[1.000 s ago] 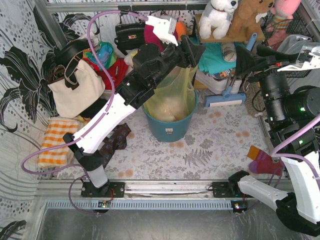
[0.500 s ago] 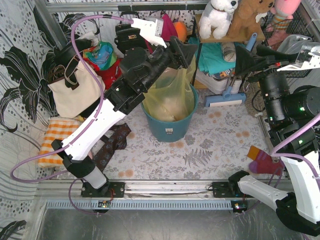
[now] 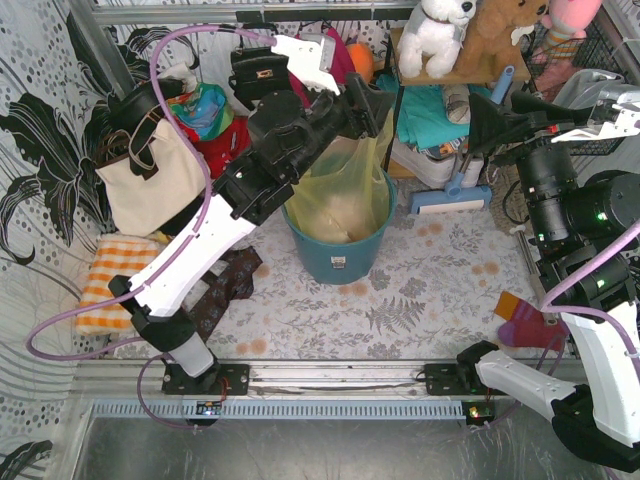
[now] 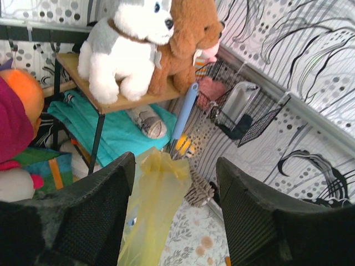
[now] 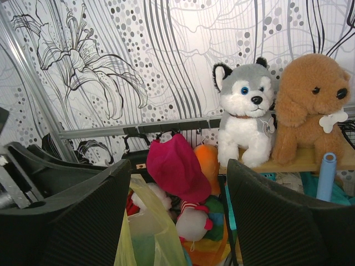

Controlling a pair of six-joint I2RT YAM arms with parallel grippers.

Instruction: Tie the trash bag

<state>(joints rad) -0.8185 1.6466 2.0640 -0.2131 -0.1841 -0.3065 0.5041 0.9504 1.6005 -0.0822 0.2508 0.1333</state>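
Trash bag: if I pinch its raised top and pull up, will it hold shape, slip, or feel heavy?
Probably floppy: the trash bag is thin crinkled film, its top bunched inside the open left gripper. Likely light: only pale crumpled filling shows through. The smooth film may slip from a shallow pinch.

The top camera is looking down from above and behind me, taking in the whole table point(image 3: 430, 290). My left wrist camera is peering out between its fingers point(image 4: 94, 216), tilted, with the bag point(image 4: 158, 188) close below and the husky point(image 4: 125, 50) and bear point(image 4: 191, 39) ahead. My right wrist camera is facing those same toys head-on, catching the bag low between its own fingers.
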